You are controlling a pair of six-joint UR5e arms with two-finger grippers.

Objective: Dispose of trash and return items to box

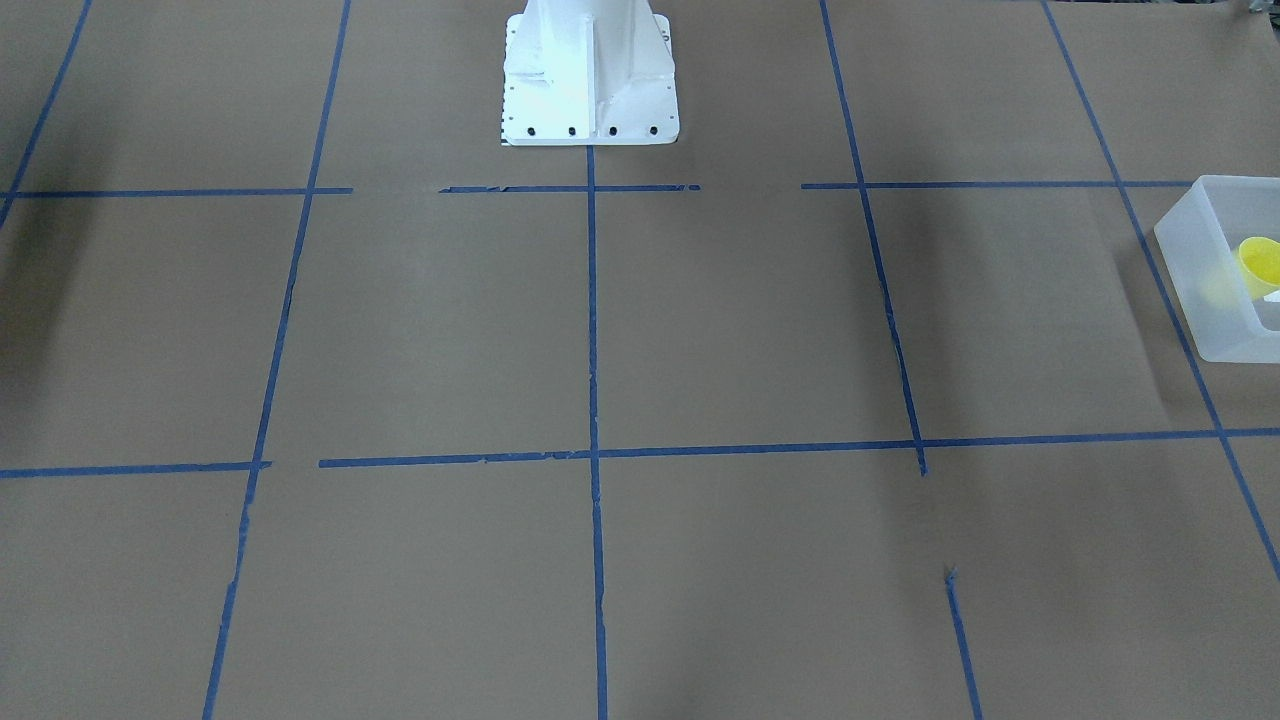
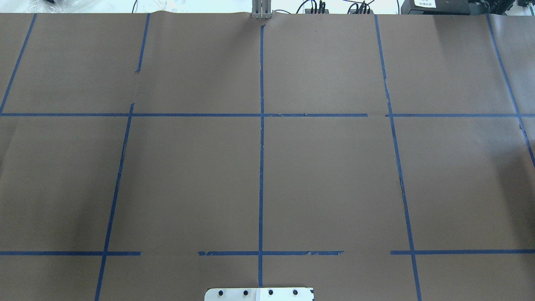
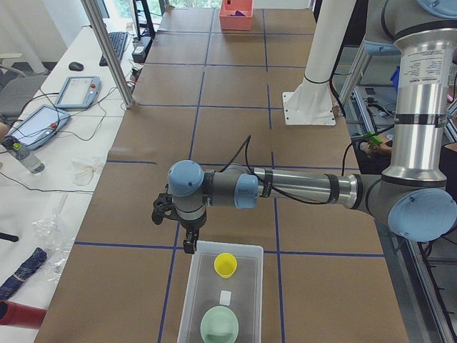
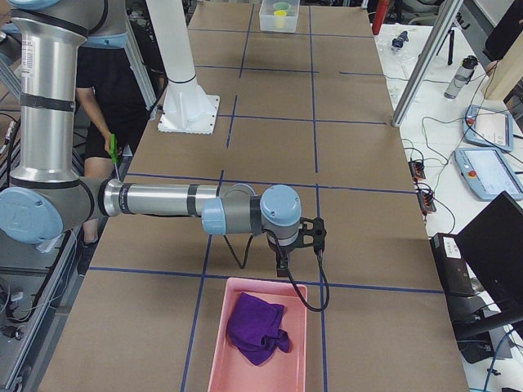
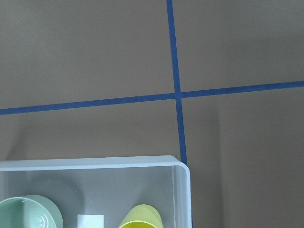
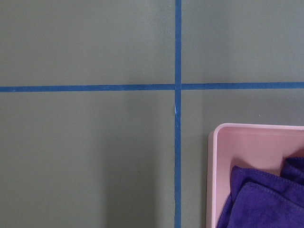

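Note:
The frosted-white box (image 3: 194, 304) stands at the table's left end; it also shows in the front view (image 1: 1195, 300), the left wrist view (image 5: 95, 164) and, far off, the right side view (image 4: 268, 21). Inside it stand the yellow cup (image 3: 226, 264) (image 5: 141, 218) (image 1: 1260, 262) and the mint-green bowl (image 3: 219, 325) (image 5: 28, 214). My left gripper (image 3: 188, 248) hangs just beyond the box's end wall; I cannot tell if it is open or shut. My right gripper (image 4: 283, 269) hangs just beyond the far end of a pink tray; I cannot tell its state either.
The pink tray (image 4: 219, 343) (image 6: 212, 166) holds a purple cloth (image 4: 257, 328) (image 6: 266, 199). The white robot pedestal (image 1: 590, 80) stands mid-table. Blue tape lines cross the brown table. A desk with tablets (image 3: 43, 121) and a metal post (image 3: 107, 50) run along the far side.

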